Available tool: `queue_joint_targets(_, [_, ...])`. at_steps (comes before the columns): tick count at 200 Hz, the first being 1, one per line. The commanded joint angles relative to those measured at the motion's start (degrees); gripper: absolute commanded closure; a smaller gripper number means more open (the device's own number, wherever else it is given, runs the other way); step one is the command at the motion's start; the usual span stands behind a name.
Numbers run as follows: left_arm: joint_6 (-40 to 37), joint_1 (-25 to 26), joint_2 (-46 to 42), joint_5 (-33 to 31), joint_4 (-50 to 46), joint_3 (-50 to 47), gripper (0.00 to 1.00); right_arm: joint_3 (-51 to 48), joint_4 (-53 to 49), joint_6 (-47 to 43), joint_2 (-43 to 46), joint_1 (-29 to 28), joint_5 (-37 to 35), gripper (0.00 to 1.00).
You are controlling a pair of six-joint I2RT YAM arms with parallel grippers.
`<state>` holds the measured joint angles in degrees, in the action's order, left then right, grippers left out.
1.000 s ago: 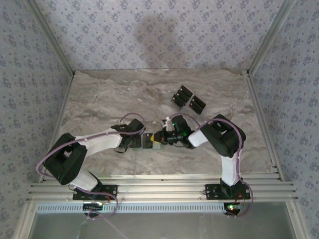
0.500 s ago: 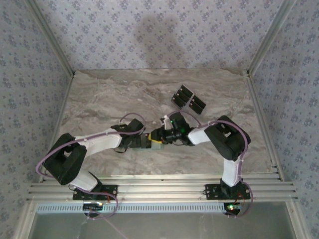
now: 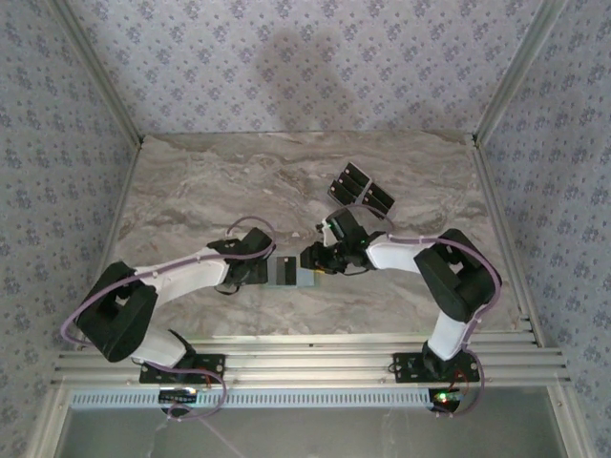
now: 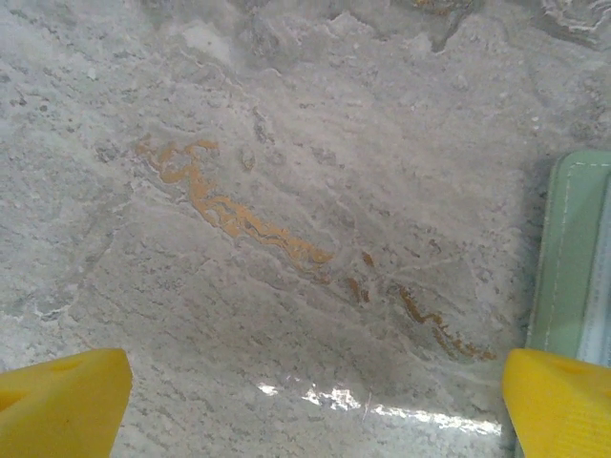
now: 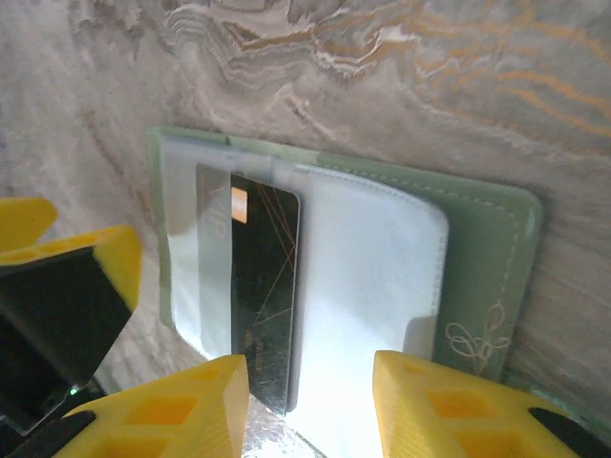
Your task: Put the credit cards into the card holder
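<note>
The left fingers stood wide open and empty beside the small flat pale green bifold card holder, seemingly placed to steady it. The right fingers hung parted above it, gripping nothing. One glossy black rectangular credit card sat partway in its pocket. Farther back on the grey marbled tabletop lay more black cards, at least two.

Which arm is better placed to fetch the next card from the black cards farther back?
The right. The right fingers stand open over the card holder, gripping nothing, and the loose credit cards lie just beyond its wrist. The left fingers, also open, are farther from them.
</note>
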<state>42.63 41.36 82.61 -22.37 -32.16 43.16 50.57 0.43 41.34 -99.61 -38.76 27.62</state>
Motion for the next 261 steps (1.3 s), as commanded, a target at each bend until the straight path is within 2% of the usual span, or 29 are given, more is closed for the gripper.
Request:
queue_joint_targets(1, [-1.31, -0.24, -1.33, -1.49, -2.13, 1.74, 0.0, 5.59, -14.16, -4.78, 1.19, -2.27, -8.06, 0.62])
queue_joint_targets(24, [-1.85, -0.35, -0.43, -1.72, -1.67, 2.01, 0.0, 9.84, -19.42, -7.99, -0.89, -4.47, -12.98, 0.69])
queue_joint_targets(48, [-2.11, -0.41, 0.23, -1.28, -0.42, 1.68, 0.0, 12.71, -21.23, -8.8, -3.31, -6.16, -14.84, 0.83])
queue_joint_targets(71, [-2.23, -0.39, 0.57, -0.93, 0.45, 1.45, 0.0, 14.41, -22.2, -9.34, -4.86, -7.15, -16.07, 0.9])
queue_joint_targets(169, [-2.31, -0.34, 2.51, -0.13, 2.53, 0.81, 0.0, 16.32, -21.9, -9.53, -7.49, -7.93, -15.41, 0.97])
queue_joint_targets(261, [-2.11, -0.36, 3.22, -0.02, 3.24, 0.07, 0.0, 17.2, -21.18, -9.4, -10.11, -8.45, -14.17, 0.98])
